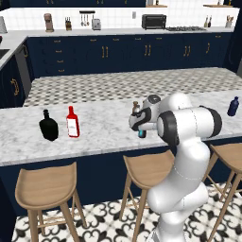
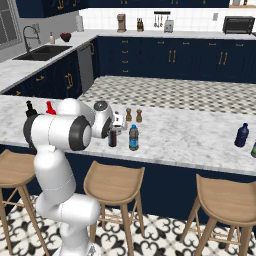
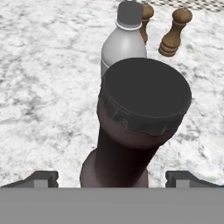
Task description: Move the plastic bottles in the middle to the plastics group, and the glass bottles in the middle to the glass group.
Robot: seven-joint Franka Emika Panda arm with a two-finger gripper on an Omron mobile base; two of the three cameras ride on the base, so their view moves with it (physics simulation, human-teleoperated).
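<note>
Two dark fingertips (image 3: 41, 178) are seen spread wide on either side of the dark glass bottle (image 3: 133, 127) in the hand view, the gripper (image 3: 112, 179) standing released, with nothing clasped between its jaws. The bottle's black cap is shown close below the camera, its long neck upright on the marble counter (image 3: 39, 87). Just beyond it a clear greyish plastic bottle (image 3: 123, 46) is set, and two brown shakers (image 3: 175, 33) are placed farther back. In the right base view the blue-labelled water bottle (image 2: 133, 138) is pictured just beside the dark bottle, near the counter's front edge. The navy-blue bottle (image 2: 242, 135) is stood well apart toward the right end. At the far left end, in the left base view, the squat black bottle (image 1: 48, 126) and the red bottle (image 1: 72, 122) are grouped side by side
</note>
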